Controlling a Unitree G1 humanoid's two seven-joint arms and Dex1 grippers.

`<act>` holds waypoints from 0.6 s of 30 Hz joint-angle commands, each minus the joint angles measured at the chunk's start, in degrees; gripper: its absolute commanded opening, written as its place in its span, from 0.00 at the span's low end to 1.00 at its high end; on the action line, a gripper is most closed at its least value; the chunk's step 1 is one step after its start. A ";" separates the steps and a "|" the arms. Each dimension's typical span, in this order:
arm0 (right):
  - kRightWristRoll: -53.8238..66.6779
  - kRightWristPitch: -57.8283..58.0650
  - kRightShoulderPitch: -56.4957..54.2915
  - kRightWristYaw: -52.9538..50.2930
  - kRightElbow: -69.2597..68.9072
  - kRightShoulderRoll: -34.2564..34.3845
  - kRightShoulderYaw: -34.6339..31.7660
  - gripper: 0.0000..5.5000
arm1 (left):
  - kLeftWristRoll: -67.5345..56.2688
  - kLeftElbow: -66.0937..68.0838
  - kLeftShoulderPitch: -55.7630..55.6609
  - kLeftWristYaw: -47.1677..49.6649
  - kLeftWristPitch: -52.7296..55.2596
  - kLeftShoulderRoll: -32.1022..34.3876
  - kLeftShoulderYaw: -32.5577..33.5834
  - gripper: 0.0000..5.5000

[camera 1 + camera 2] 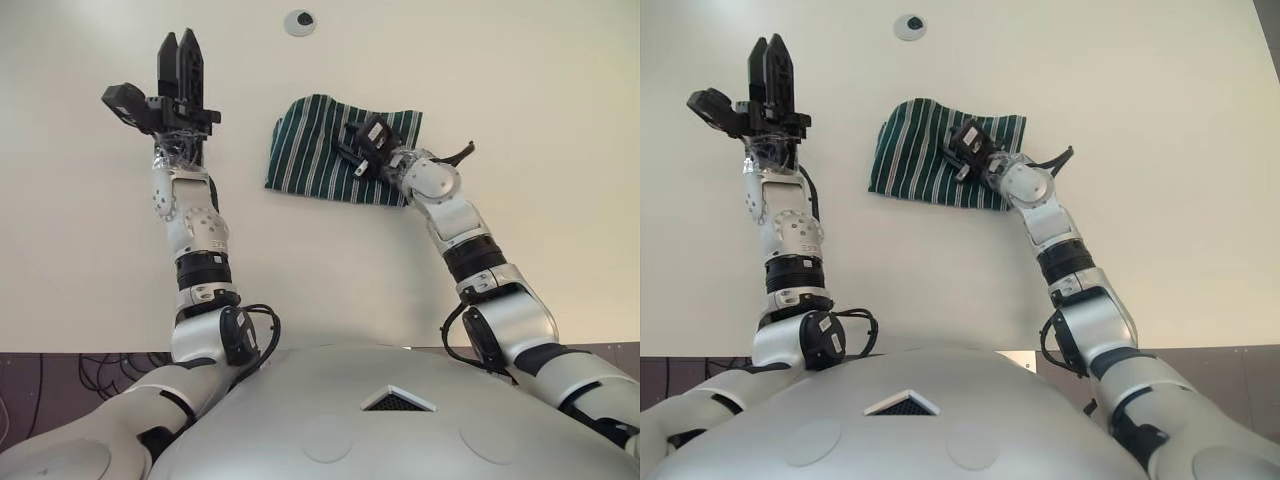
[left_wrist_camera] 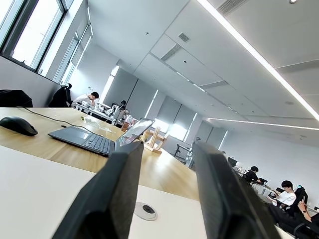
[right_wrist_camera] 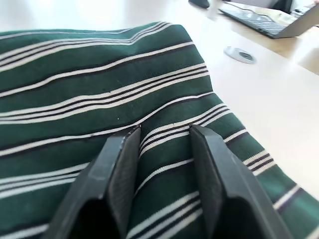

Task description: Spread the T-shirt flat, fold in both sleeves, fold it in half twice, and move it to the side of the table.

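Noted the T-shirt (image 1: 312,150), dark green with thin white stripes, folded down to a compact rectangle and lying on the pale table (image 1: 520,100), toward the far middle and away from the side edges. Found the right gripper (image 1: 358,148) set down on the shirt's right half, with the forearm angled in from the robot's right. Checked it in the right wrist view: two black fingers (image 3: 119,164) parted by a narrow gap, tips against the striped cloth, with no fold pinched up between them. Logged as unclenched, resting on the shirt rather than gripping it. Located the left gripper (image 1: 181,40) out to the left of the shirt, well apart from it, held over bare tabletop and pointing away from the robot. Confirmed in the left wrist view: fingers (image 2: 109,194) parallel, with clear space between and nothing held. Logged as spread and empty. Spotted a small round grommet (image 1: 299,22) set into the tabletop beyond the shirt, apart from it. Picked out, past the table in the left wrist view, a wooden desk (image 2: 164,172) carrying an open laptop (image 2: 94,139) and a dark mouse (image 2: 17,125).
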 commanded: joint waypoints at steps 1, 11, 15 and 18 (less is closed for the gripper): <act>2.71 0.19 7.50 -4.74 7.73 -11.67 -11.00 0.32 | 0.74 2.78 -1.20 0.61 -2.96 -0.37 -0.01 0.33; 7.80 -14.06 6.15 -25.36 11.53 -18.49 -30.43 0.32 | 3.49 4.12 -1.02 1.59 -7.17 -0.58 -2.14 0.33; 7.03 -23.73 5.92 -27.79 5.81 -17.52 -31.68 0.32 | 3.90 3.77 -1.06 2.35 -7.76 -0.74 -2.53 0.33; 1.99 -32.33 8.01 -33.83 -6.04 -16.20 -32.43 0.32 | 4.69 2.27 -1.28 5.74 -9.00 -1.52 -2.31 0.33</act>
